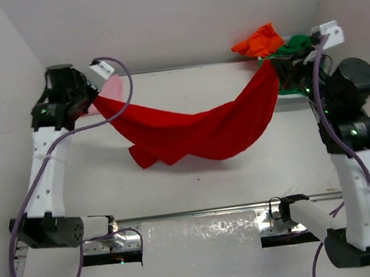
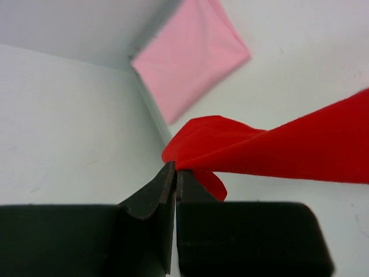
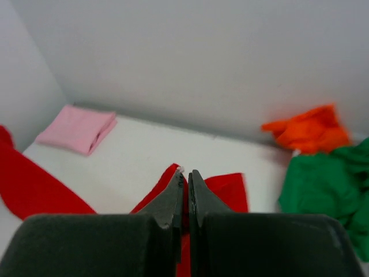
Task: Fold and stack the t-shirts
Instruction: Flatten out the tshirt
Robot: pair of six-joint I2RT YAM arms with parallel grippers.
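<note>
T-shirts, soft plain cloth, qty 4.

Item 1: bright red cloth t-shirt [image 1: 198, 134]. Hangs in air btwn both arms, slung across the white table top [image 1: 255, 177] from 10 to 2 o'clock. Middle sags low, w/ a bunched lump at the 7 o'clock side of the sag. Cannot tell if the lowest fold touches the table.

Left gripper [image 2: 174, 168]: clenched on a thin corner of item 1, 10 o'clock end.

Right gripper [image 3: 185, 173]: clenched on the opposite edge, 2 o'clock end.

Item 2: light pink cloth t-shirt [image 1: 115, 87]. Folded flat, far corner at 10 o'clock, just beside the left grip.

Items 3–4: orange cloth t-shirt [image 1: 260, 39] and green cloth t-shirt [image 1: 294, 46]. Crumpled, unfolded, heaped at 1–2 o'clock, near the right grip.

Risks (est.):
- Slip: each pinch holds little cloth, so a sharp pull apart could free one end and drop item 1.
- Bad lay: the sag is twisted and doubled, so lowering it as is prob. sets creases and a crooked fold.
- Knock-on: the left end passes close to item 2, and a dragging hem could skew the finished fold.
- Snag: the right end is near items 3–4 and may catch and pull them along.
</note>
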